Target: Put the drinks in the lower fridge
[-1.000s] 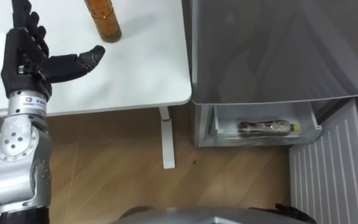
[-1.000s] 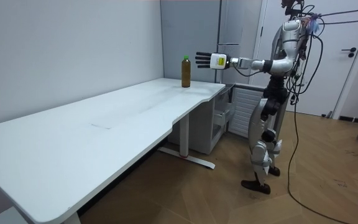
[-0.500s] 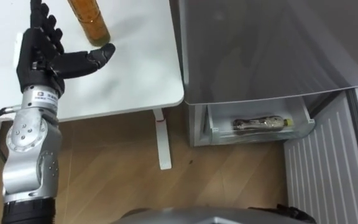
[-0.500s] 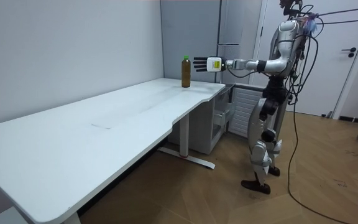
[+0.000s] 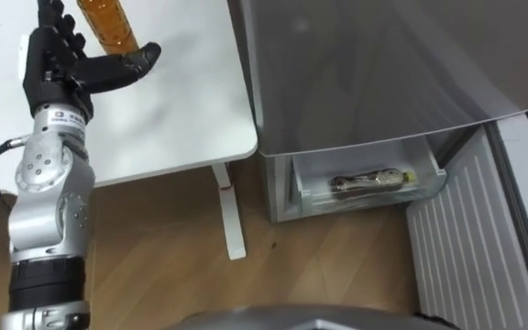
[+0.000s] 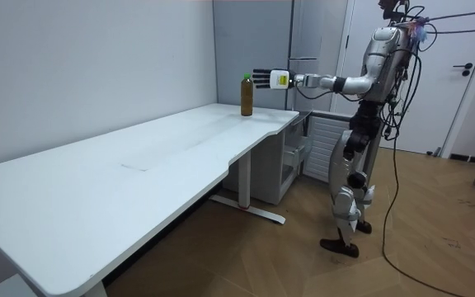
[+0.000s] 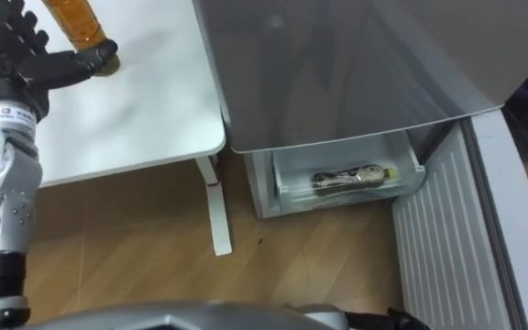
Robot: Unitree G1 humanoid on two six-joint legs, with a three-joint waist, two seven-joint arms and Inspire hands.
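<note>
Amber liquid fills the drink bottle (image 5: 106,23), which stands upright on the white tabletop (image 5: 181,101) at its far right end, close to the edge that faces the fridge (image 5: 365,64). The robot's left hand (image 5: 62,71) is at the bottle on an arm bent at the elbow. Its fingers (image 5: 51,37) are spread on the bottle's left and its thumb (image 5: 137,60) reaches out on the near side, with nothing curled round it. Whether any of them touch the bottle I can't tell. From where I stand the hand is level with the bottle's upper part, near the green cap.

That is where I'd expect trouble. A tall bottle nudged high up before the grip closes could topple, and this close to the edge it might roll off onto the wooden floor (image 5: 154,238). The hold may also be weak, and the bottle could slip on the way round to the fridge. Down there the lower fridge drawer (image 5: 302,188) is pulled out, with a second bottle (image 5: 369,181) lying on its side in it. The new one has to go in beside that. The open ribbed door (image 5: 466,247) just right of the drawer leaves little room for the arm.
</note>
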